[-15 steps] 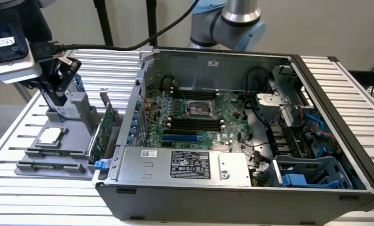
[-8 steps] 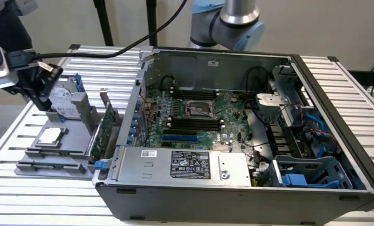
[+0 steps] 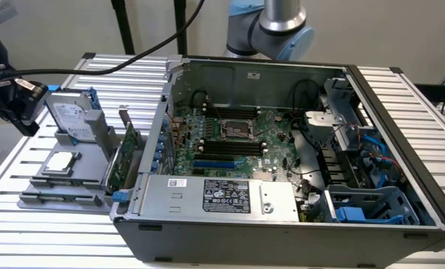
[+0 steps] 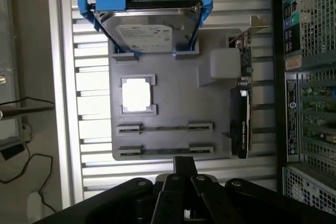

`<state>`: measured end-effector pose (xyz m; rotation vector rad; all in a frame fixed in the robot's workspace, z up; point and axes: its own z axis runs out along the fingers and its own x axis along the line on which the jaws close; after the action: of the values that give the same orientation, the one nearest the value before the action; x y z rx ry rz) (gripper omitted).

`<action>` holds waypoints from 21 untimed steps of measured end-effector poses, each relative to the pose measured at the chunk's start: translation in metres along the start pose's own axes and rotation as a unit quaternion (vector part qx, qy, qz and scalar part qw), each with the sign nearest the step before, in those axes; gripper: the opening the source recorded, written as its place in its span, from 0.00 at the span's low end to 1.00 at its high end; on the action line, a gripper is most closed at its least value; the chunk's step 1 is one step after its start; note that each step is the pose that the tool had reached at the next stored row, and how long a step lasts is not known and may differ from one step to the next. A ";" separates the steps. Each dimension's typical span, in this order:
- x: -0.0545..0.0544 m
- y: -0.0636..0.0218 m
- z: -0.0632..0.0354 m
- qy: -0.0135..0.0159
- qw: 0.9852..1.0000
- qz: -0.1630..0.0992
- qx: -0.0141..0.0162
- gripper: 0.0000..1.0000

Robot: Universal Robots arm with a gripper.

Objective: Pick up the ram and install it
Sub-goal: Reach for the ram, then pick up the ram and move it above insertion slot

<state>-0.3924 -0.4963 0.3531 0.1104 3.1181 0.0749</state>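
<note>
Presently the gripper (image 4: 185, 162) is shut, fingers pressed together with nothing between them. In the exterior view it (image 3: 21, 109) hangs at that view's left edge, above the slatted table (image 3: 402, 95) and well apart from the open computer case (image 3: 282, 224).

Subject item: the ram (image 4: 165, 128) stands on edge in the grey fixture (image 4: 173, 103), seen from above as a thin dark strip running between two end clips. A second clip row runs parallel beside it and carries a similar line. The strip reads more clearly in the row farther from the fingertips, but I cannot tell for certain which row holds the stick. Both rows lie at the fixture edge nearest the fingertips. The ram is below the gripper and clear of it, with no contact.

Other items on the fixture:
- A hard drive (image 4: 144, 27) in a blue bracket, tilted, at the end opposite the ram rows.
- A square processor chip (image 4: 136, 97) in its recess, between drive and ram rows.
- A green expansion card (image 4: 242, 103) upright along the side nearest the case.

Inside the case, the motherboard (image 3: 233, 137) lies exposed, its long black memory slots (image 3: 230, 148) beside the processor socket.
</note>
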 end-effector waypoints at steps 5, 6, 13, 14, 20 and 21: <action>0.011 -0.0032 0.0001 0.000 1.000 0.000 0.000 0.11; 0.011 -0.0032 0.0001 0.000 1.000 0.000 0.000 0.11; 0.011 -0.0031 0.0001 0.000 1.000 0.000 0.000 0.11; 0.011 -0.0031 0.0001 0.000 1.000 0.000 0.000 0.11; 0.011 -0.0032 0.0001 0.000 1.000 0.000 0.000 0.11; 0.011 -0.0032 0.0001 0.000 1.000 0.000 0.000 0.11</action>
<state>-0.4033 -0.4987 0.3527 0.1103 3.1180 0.0743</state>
